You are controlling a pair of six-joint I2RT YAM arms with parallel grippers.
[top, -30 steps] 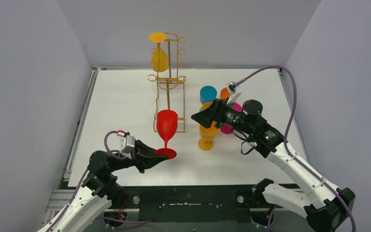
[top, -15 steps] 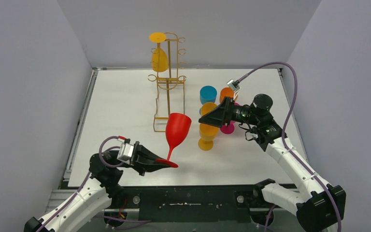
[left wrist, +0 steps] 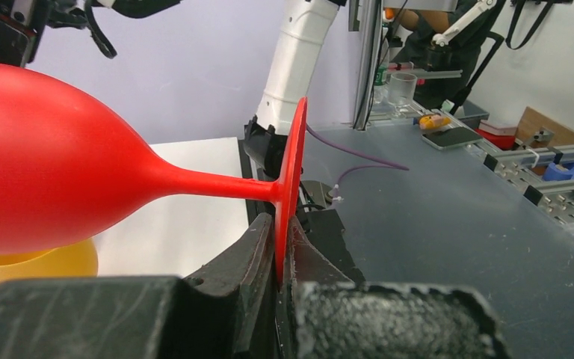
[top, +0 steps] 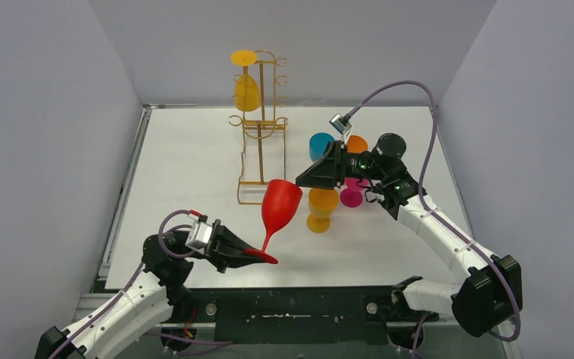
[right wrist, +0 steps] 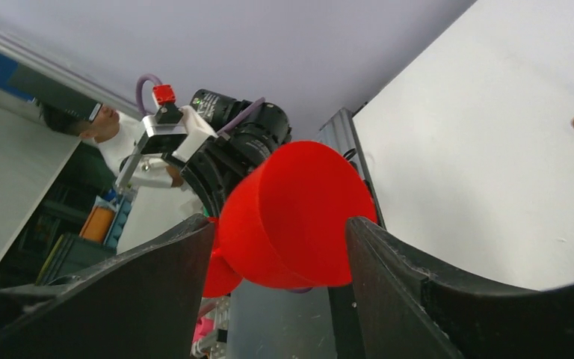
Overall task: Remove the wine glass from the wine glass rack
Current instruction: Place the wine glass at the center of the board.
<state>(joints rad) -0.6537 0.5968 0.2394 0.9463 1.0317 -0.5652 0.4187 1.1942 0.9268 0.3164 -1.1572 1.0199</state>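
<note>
- Red wine glass [top: 280, 203] is off the wine glass rack [top: 261, 149], in the air above the table's [top: 187, 164] near edge, just in front of the rack's base.
- Left gripper [top: 248, 253] is clamped shut on the rim of its foot; the left wrist view shows the disc pinched edge-on between the jaws.
- Long axis is tilted: foot low and near-left, stem rising up and to the right, open mouth facing the right arm.
- Right gripper [top: 306, 179] sits right at the mouth, jaws wide; in its wrist view the fingers [right wrist: 142, 292] flank the bowl. Can't tell if they touch.
- Looks like a handover: the right arm is nearer the bowl and must close across it, square to the stem.
- Yellow wine glass [top: 246, 91] hangs upside down near the rack's top.
</note>
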